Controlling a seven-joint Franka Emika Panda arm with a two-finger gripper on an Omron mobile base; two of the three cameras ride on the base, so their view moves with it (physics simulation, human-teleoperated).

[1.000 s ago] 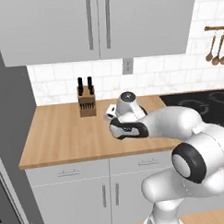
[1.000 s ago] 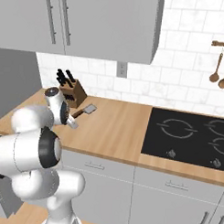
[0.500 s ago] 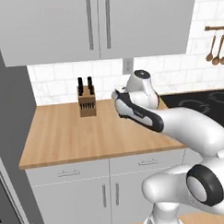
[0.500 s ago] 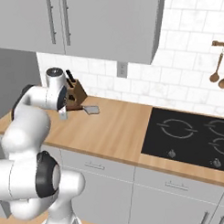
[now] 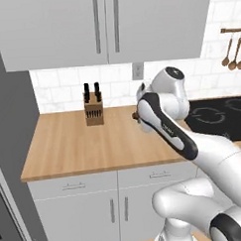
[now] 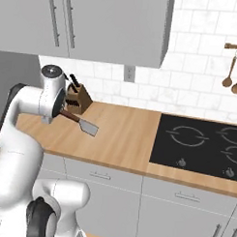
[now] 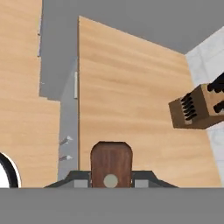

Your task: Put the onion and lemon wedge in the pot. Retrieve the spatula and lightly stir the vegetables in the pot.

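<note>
the white arm's two-finger gripper has its jaws clamped narrow on the handle of the long brown wooden spatula, whose flat grey-looking trapezoid blade juts out to the right, held in the air above the light wooden countertop. in the hand view the spatula's handle end sits between the finger tips, with the wooden knife block off to one side. the step in hand looks like carrying the spatula toward the black stove top. to do it well, the arm should swing smoothly, keep the blade level and clear of the knife block, and keep the grip firm.
</note>
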